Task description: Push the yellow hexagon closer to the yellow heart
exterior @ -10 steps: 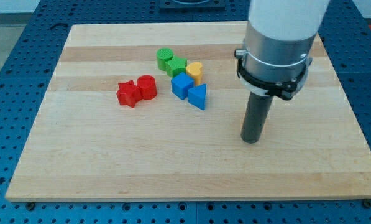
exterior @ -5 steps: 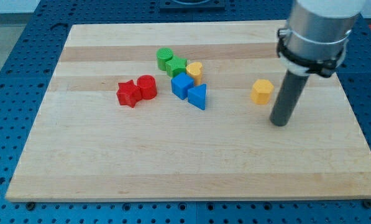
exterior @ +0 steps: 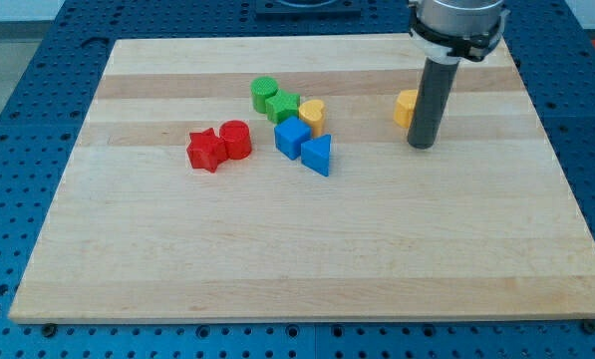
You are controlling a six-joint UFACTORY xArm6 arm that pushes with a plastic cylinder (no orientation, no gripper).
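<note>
Tip [exterior: 422, 146] planted at the view's right of yellow hexagon [exterior: 405, 108], seemingly touching, hiding part of it; facing and long axis hard to tell. Yellow heart [exterior: 312, 116] well apart leftward on worktop [exterior: 307, 259], beside blue blocks [exterior: 293, 137].

The yellow hexagon [exterior: 405, 108] lies flat toward the view's upper right, half hidden behind the rod; the yellow heart [exterior: 312, 115] sits well left of it.
</note>
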